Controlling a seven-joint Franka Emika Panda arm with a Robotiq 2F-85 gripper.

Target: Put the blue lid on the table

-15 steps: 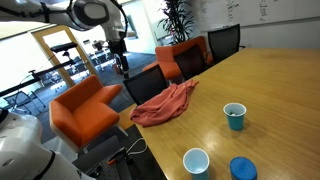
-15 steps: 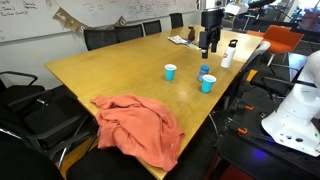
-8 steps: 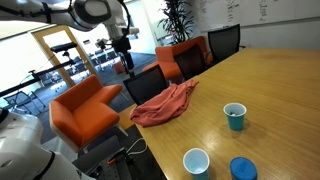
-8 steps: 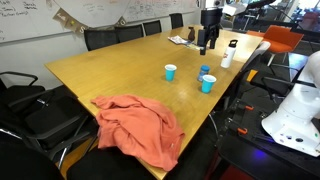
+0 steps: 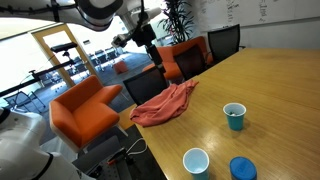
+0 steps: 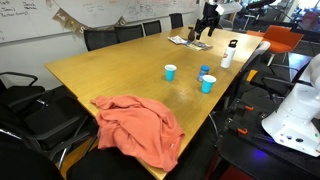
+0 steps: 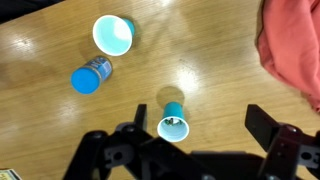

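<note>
- Blue and round, sought first: the blue lid [image 7: 90, 76], left of the teal cup [image 7: 173, 125] and near the white-rimmed cup [image 7: 112, 34] in the wrist view, seemingly capping a small container on the worktop [image 7: 40, 30].
- Hanging high above, well apart from the lid: the tool [image 7: 197, 120], jaws spread wide, grasping nothing.
- Shift left until centred over the lid, then descend straight.
- Keep clear of both cups, close on the rim only, lift gently.
- Set down on bare wood, away from the red cloth [image 7: 295, 50].

No legible text; whiteboard [image 6: 30, 12] scribbles too small to read.
</note>
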